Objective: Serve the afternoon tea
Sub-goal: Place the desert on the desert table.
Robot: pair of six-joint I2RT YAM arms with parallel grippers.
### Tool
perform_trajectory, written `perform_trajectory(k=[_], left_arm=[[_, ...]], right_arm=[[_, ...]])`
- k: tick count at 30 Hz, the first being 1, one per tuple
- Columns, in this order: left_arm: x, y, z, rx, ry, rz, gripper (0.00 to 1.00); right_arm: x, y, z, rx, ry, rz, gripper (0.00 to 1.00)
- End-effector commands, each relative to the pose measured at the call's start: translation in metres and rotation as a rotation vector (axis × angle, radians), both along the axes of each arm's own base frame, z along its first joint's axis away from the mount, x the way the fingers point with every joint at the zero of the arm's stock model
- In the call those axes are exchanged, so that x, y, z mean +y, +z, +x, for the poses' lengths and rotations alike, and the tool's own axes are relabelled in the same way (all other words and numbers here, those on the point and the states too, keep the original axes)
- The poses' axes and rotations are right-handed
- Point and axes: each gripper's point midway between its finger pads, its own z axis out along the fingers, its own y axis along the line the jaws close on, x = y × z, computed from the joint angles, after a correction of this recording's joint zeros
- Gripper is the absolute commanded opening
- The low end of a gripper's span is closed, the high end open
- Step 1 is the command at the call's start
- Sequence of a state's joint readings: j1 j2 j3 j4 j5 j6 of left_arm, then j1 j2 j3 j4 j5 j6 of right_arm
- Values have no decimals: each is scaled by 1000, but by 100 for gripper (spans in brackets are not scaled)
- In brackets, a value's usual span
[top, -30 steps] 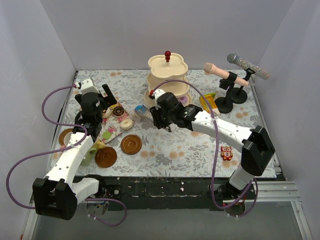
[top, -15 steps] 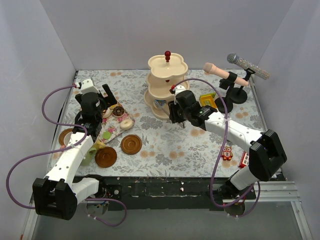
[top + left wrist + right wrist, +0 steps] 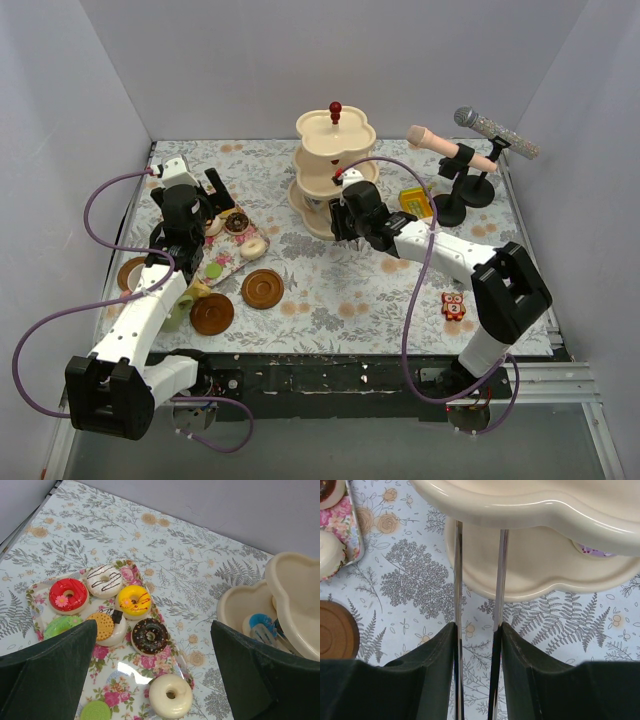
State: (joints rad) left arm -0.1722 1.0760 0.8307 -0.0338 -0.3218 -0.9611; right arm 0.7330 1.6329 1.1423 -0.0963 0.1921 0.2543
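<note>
The cream three-tier stand (image 3: 335,165) with a red knob stands at the back centre. My right gripper (image 3: 345,218) (image 3: 477,630) is shut on the metal tongs (image 3: 457,580). The tong arms reach over the bottom tier (image 3: 545,575), and their tips are hidden under the middle tier. In the left wrist view a blue donut (image 3: 260,625) lies on the bottom tier at the tong tips. My left gripper (image 3: 218,190) (image 3: 152,645) is open and empty above the floral tray (image 3: 125,675) of donuts, among them a chocolate donut (image 3: 149,635) and a cream donut (image 3: 171,695).
Brown saucers (image 3: 262,289) (image 3: 212,313) (image 3: 131,272) and pastel cups (image 3: 185,303) sit at front left. Two microphones on stands (image 3: 460,160) are at the back right. A yellow-green block (image 3: 415,203) lies beside the stand and a small orange block (image 3: 453,305) at front right.
My right arm has carried the tongs with the blue donut from beside the tray to the stand's bottom tier. The left arm has not moved.
</note>
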Motion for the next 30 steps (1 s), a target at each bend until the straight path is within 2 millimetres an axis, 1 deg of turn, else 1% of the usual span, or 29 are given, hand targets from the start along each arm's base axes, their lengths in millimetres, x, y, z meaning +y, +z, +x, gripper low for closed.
perform_trajectory(k=[1,7,15,19,23,30], left_arm=[[-1,9,0,-20,-9,-1,98],[-1,11,0,-25,-9,-3,98],[-2,9,0,-18,-14,-1,98],[-3,8,1,-17,-17,-1,98],[-4,7,1,-15,-23,-2,98],[-5,7,1,-13,-29,-2,98]], right_arm=[[14,21,29,-122,-23,61,27],[20,18,41,-136,-34,48,27],[22,-4,46,-103,-36,4,28],[21,-10,47,-92,-40,-6,34],[22,-9,46,-91,-31,-11,46],[22,-6,47,-98,-23,-15,54]])
